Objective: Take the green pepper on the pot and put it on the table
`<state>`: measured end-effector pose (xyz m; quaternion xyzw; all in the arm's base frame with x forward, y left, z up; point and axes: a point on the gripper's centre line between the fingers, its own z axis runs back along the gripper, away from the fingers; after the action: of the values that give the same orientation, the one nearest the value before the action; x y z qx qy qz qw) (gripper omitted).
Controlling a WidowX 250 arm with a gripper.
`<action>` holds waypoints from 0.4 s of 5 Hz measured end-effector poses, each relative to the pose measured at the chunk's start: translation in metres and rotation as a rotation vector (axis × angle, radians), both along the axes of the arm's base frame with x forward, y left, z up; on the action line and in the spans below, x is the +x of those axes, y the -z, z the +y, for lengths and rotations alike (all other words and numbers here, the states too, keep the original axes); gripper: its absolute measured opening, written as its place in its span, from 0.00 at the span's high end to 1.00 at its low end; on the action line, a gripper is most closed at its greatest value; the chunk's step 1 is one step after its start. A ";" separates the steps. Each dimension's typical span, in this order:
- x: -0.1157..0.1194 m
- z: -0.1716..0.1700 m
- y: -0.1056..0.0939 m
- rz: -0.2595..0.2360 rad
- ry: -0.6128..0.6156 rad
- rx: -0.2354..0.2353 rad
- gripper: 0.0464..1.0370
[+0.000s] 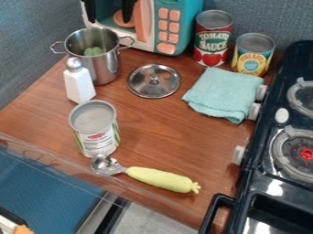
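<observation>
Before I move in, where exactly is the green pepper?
In the camera view, the green pepper sits inside the metal pot at the upper left, just behind the white shaker.

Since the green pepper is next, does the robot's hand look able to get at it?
Probably yes: the open hand is near the pot and the lid is off, though it may be tight around the pepper.

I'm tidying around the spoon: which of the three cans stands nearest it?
The white-labelled can, just behind the spoon; the red can and yellow can stand at the back, beyond the cloth.
</observation>
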<state>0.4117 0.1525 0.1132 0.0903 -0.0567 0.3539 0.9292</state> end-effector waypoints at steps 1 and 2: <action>0.003 0.005 -0.001 -0.014 -0.001 0.031 0.04; -0.004 0.021 0.003 -0.003 -0.022 0.058 0.04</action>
<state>0.4076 0.1740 0.1107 0.1174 -0.0675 0.3622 0.9222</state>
